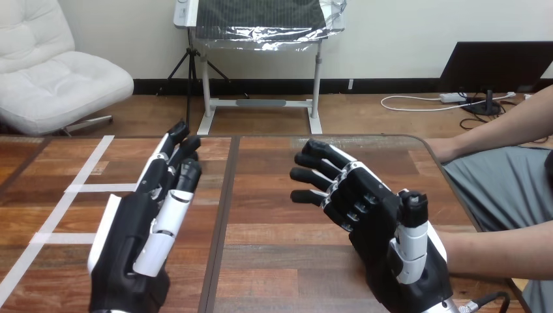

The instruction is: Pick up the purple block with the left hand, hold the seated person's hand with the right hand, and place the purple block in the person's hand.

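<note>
My left hand (134, 238) and right hand (372, 218) hover over the tabletop (274, 261), fingers straight and spread, holding nothing. I cannot tell where the purple block lies. The person's forearm (499, 254) enters at the right edge, just beside my right hand, the nearer one.

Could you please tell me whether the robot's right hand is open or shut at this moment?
Open: the right hand has its fingers straight and spread above the table, holding nothing.
</note>
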`<state>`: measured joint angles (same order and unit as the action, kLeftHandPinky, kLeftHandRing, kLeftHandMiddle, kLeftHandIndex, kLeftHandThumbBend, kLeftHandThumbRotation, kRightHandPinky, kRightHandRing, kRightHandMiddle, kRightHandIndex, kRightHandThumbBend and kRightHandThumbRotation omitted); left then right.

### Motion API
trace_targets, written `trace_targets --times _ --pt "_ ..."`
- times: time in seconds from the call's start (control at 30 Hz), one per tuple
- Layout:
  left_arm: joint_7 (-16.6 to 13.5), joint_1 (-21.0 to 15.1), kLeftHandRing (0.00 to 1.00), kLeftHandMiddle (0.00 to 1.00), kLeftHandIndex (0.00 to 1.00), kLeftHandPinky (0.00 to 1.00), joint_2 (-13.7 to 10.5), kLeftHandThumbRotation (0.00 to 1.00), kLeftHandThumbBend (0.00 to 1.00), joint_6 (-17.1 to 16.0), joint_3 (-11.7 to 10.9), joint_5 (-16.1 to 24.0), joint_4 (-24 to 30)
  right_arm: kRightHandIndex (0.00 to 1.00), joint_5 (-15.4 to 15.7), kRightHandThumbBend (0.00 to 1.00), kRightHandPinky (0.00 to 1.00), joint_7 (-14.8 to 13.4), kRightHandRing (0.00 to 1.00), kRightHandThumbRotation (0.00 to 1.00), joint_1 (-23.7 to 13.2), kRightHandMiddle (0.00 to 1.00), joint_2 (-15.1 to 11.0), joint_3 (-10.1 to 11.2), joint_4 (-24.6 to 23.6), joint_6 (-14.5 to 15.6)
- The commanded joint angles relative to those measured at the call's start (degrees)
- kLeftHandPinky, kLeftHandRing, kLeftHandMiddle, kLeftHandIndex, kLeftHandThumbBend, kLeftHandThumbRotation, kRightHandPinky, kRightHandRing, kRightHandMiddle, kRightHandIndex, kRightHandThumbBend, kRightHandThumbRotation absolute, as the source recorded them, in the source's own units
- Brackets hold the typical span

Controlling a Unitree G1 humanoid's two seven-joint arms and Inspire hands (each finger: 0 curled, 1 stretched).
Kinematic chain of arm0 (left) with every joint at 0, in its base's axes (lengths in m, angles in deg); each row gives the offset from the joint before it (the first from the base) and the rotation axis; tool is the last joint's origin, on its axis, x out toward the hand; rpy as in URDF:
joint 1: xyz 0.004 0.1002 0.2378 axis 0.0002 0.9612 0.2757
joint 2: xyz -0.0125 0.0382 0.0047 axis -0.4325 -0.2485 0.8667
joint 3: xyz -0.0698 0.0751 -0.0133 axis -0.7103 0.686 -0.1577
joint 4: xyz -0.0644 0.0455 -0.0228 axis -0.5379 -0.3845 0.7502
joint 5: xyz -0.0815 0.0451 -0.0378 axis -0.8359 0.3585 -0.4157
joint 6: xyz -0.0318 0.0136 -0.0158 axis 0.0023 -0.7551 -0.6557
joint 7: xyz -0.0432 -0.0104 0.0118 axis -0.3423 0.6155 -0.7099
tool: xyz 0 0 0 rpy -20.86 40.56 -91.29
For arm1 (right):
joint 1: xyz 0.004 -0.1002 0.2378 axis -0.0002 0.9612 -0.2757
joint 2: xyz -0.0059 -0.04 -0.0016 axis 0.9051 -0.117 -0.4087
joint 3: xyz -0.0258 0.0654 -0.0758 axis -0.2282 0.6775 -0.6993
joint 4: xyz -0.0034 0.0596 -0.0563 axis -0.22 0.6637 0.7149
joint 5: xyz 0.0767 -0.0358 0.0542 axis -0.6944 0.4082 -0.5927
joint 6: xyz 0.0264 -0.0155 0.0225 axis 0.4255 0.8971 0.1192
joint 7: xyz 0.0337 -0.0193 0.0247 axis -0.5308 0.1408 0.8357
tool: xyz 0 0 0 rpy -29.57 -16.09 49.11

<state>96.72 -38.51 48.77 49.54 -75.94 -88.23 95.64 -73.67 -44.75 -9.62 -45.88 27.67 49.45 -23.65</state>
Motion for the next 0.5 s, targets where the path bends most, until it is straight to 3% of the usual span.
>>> trace_targets --times 0.0,0.27,0.47 --pt "0.01 -2.23 0.96 0.93 0.94 1.0 0.07 0.75 0.44 -0.39 -0.44 -0.08 1.34 0.86 -0.76 0.93 0.78 -0.83 0.85 1.0 -1.32 0.86 1.15 0.19 -2.41 -0.25" --pt "-0.48 -2.34 0.95 0.92 0.92 1.0 0.14 0.75 0.43 -1.41 -1.03 0.8 0.8 0.87 -0.22 0.92 0.79 -1.87 0.85 1.0 -1.53 0.87 0.86 0.24 -2.83 -0.04" --pt "-1.49 -3.0 0.94 0.9 0.91 0.99 -0.88 0.77 0.45 -3.14 -2.28 4.65 -1.04 0.87 -0.14 0.92 0.78 -2.39 0.85 1.0 -1.79 0.87 0.44 0.63 -2.9 0.2"
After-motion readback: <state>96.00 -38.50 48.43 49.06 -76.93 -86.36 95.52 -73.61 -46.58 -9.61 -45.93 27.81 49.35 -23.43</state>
